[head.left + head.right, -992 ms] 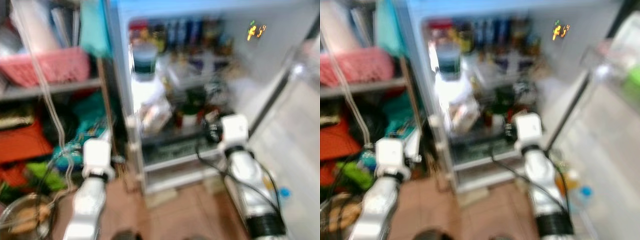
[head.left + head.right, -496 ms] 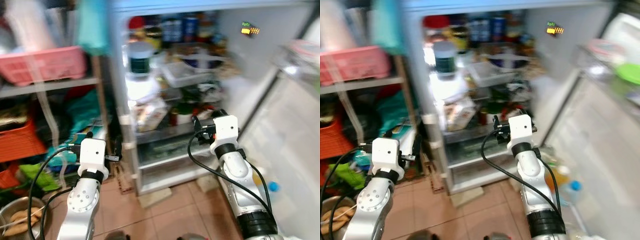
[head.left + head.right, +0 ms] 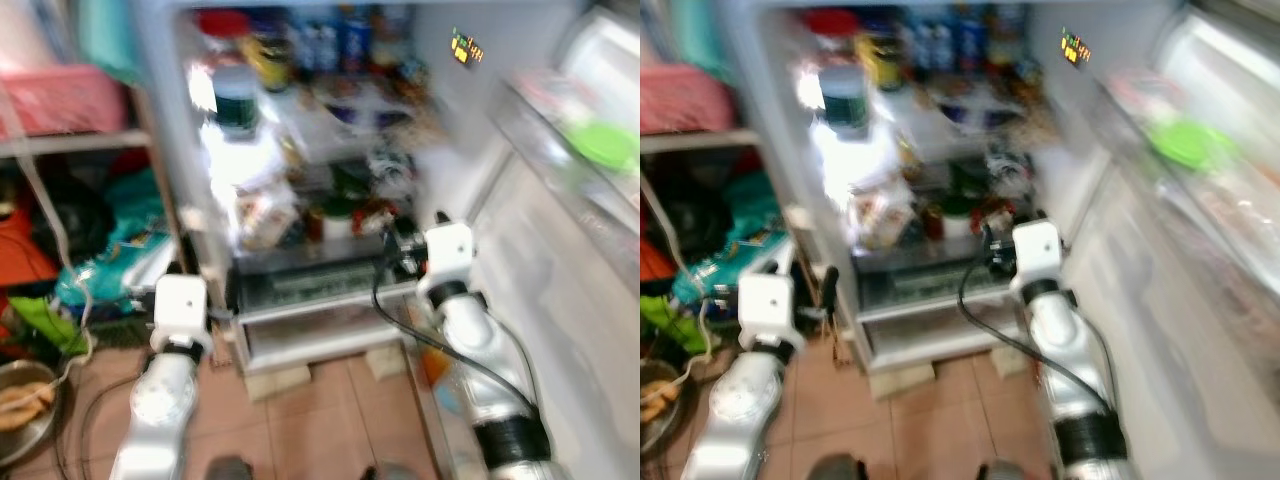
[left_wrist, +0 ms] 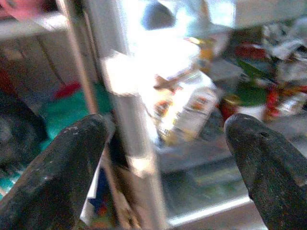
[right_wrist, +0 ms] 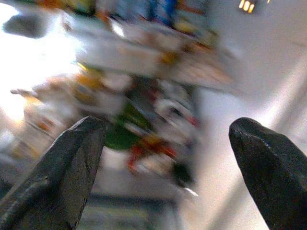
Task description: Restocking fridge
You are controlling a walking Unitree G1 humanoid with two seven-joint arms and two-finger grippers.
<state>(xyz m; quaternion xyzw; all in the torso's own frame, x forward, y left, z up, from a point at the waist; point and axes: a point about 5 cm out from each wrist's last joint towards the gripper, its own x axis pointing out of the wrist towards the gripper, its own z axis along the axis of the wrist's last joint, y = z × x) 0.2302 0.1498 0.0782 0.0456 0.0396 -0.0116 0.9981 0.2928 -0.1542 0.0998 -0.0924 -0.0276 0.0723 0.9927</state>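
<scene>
Fridge (image 3: 300, 150): I saw it standing open straight ahead of both claws, shelves crowded, everything blurred.
Fridge door (image 3: 560, 230): it swung out beyond my right claw's outer side, a green item (image 3: 602, 143) in its rack.
Storage rack (image 3: 60, 130): it stood outside my left claw, holding a pink basket (image 3: 60, 100).
Tiled floor (image 3: 320, 420): it lay below both arms.
Metal bowl (image 3: 20, 410): it sat on the floor, well outside my left arm.
Left claw (image 4: 163, 158): released, fingers (image 4: 62, 167) spread wide and empty, pointing at the fridge's left edge and a lit shelf.
Right claw (image 5: 168, 158): released, fingers (image 5: 57, 167) apart and empty, aimed at the lower shelf's packets.
Display (image 3: 465, 48): it glowed orange on the inner wall, above my right claw.
</scene>
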